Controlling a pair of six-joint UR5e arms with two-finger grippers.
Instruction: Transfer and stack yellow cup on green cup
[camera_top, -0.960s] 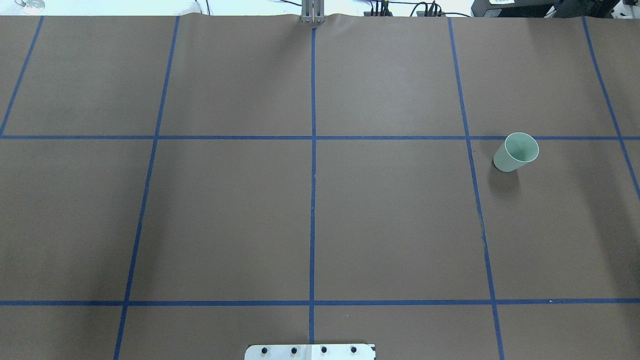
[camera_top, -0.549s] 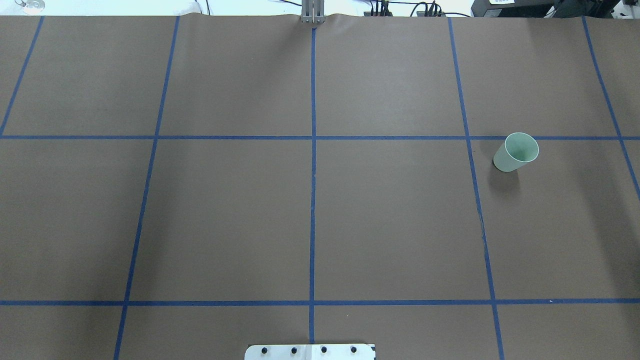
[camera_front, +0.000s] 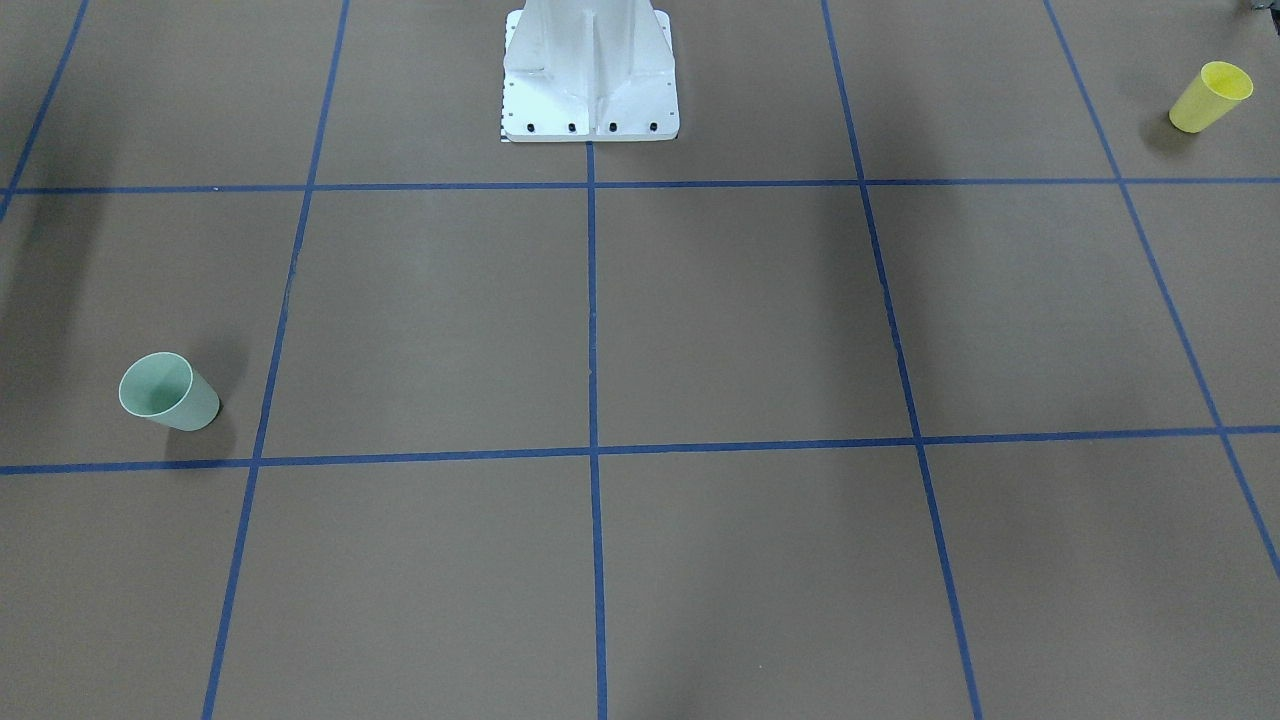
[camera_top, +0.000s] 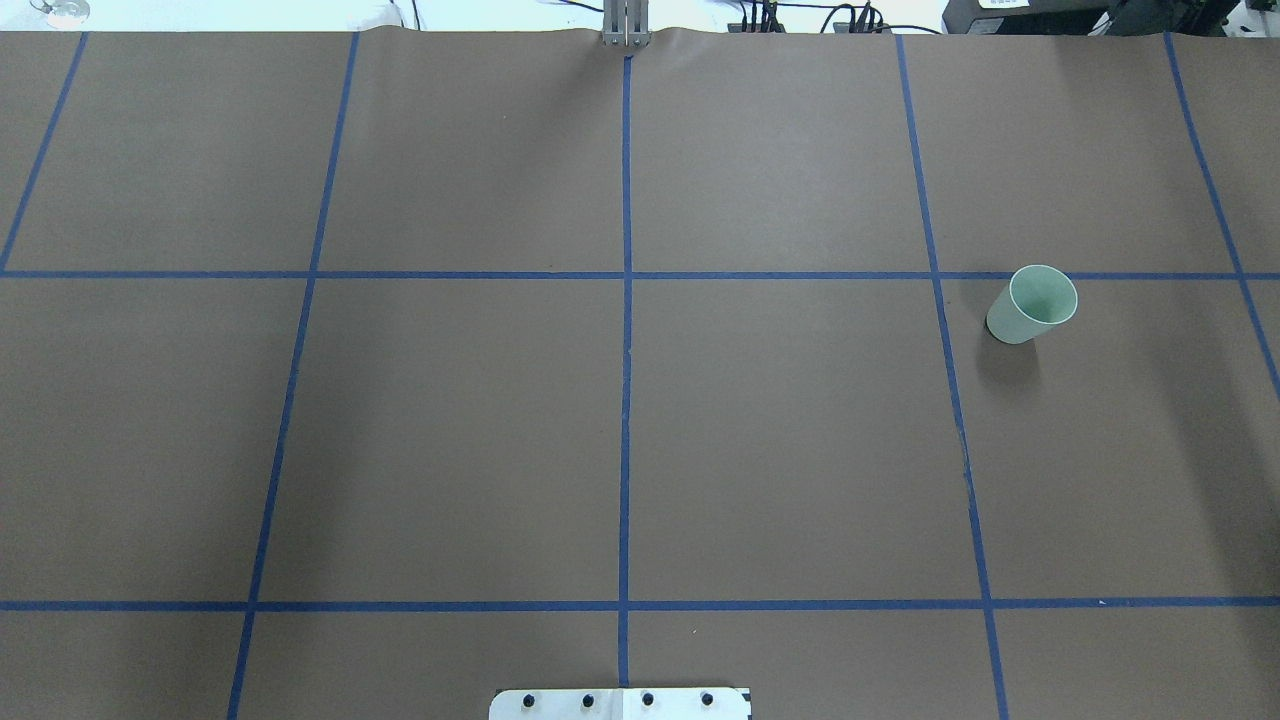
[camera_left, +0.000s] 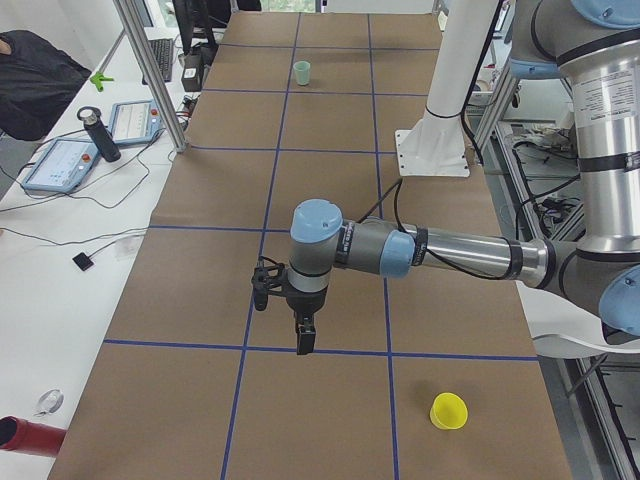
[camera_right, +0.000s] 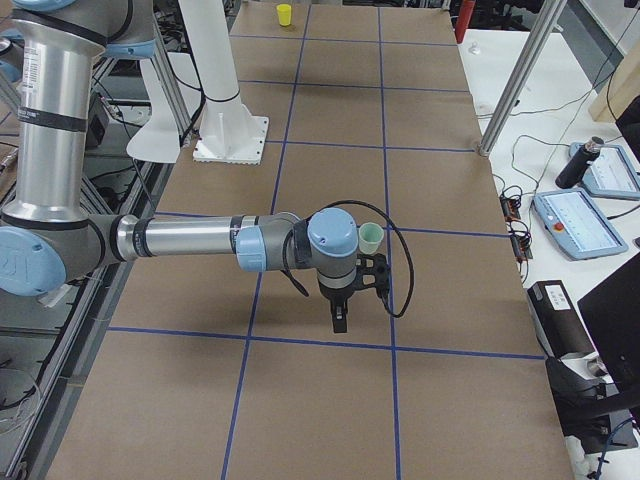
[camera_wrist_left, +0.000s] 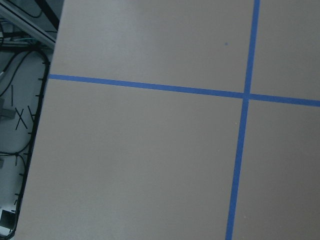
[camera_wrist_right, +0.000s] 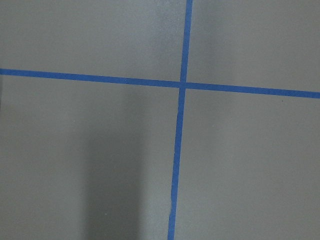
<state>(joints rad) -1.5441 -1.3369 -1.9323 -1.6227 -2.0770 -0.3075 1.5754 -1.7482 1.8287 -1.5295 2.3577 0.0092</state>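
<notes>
Overhead you get only the green cup (camera_top: 1035, 305); the front view adds the yellow cup (camera_front: 1210, 97). You cannot tell whether the left gripper (camera_left: 303, 346) or right gripper (camera_right: 340, 326) is closed.

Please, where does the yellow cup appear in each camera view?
Front-facing: yellow cup, top right corner.
Overhead: not in it.
Exterior left: yellow cup, near the bottom, right of centre.
Exterior right: yellow cup, top edge, left of centre.
Left wrist: not in it.
Right wrist: not in it.
Shared landmark: the robot's white base, in all four exterior views.
</notes>
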